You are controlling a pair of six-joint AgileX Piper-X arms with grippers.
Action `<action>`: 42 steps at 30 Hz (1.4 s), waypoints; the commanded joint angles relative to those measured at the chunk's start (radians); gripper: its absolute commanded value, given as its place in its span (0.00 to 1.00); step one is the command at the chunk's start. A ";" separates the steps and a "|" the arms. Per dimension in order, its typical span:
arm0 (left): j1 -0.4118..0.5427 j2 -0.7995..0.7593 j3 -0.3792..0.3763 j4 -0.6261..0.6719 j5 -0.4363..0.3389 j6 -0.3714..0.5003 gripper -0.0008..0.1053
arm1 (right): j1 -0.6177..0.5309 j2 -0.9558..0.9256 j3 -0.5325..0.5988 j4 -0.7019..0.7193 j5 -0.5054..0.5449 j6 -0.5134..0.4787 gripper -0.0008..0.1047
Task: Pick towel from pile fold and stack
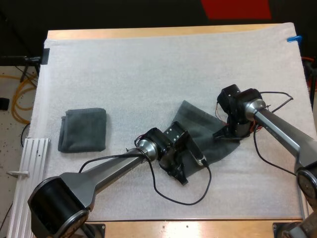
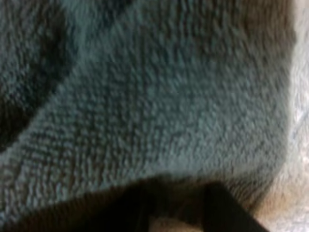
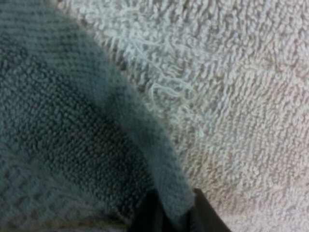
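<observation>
Left gripper [image 1: 179, 174]: sits nearest, low on the near edge of the spread dark grey-green towel [image 1: 200, 125]. Buried in cloth in its own wrist view; cannot tell whether clamped or apart. Confirm that hold before lifting anything.

Spread towel next: lies opened and skewed on the white mat [image 1: 148, 74], right of centre, with one corner pointing away toward the far side. Reads as the folding step, judging by two grippers on one opened towel.

Right gripper [image 1: 227, 135], slightly farther: rests on the towel's right edge. Fingers [image 3: 205, 217] press the hem from both sides, closed on a thin roll of cloth with bare mat just beside.

For a clean fold:
- Raise both ends together, and only enough to free the cloth from the mat's pile.
- Carry one edge level over the other, bringing hem onto hem.
- Avoid stretching the towel hard between the arms, given so thin a pinch on the right, probably quick to slip.
- Lay the fold down flat before letting go.

Farther left, well apart from both grippers: folded towel [image 1: 83, 130], square and flat on the mat. Treat it as the base of the stack, leave it untouched for now, and plan the later carry across the bare mat between.
</observation>
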 commanded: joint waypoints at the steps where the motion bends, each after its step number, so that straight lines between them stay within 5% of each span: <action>1: -0.006 0.028 0.008 0.005 0.054 0.002 0.22 | 0.001 -0.014 0.004 0.016 0.007 -0.010 0.01; 7: -0.008 0.025 0.005 0.001 0.056 0.004 0.01 | 0.001 -0.014 0.004 0.019 0.007 -0.010 0.01; 20: 0.032 -0.247 -0.057 0.017 0.000 -0.026 0.01 | 0.001 -0.211 0.004 -0.034 0.007 -0.010 0.01; 28: 0.046 -0.339 -0.056 0.040 0.178 0.085 0.01 | 0.001 -0.338 0.004 -0.039 -0.041 -0.020 0.01; 32: -0.068 -0.317 -0.056 0.019 0.070 0.156 0.12 | 0.001 -0.323 0.017 -0.054 -0.115 -0.017 0.01; 36: -0.167 -0.250 -0.056 -0.013 -0.100 0.192 0.38 | 0.001 -0.309 0.018 -0.043 -0.127 -0.010 0.01; 38: -0.184 -0.198 -0.056 -0.038 -0.098 0.175 0.50 | 0.001 -0.308 0.018 -0.037 -0.127 -0.010 0.01; 42: -0.177 -0.111 -0.071 -0.033 -0.086 0.140 0.53 | 0.001 -0.308 0.018 -0.035 -0.127 -0.010 0.01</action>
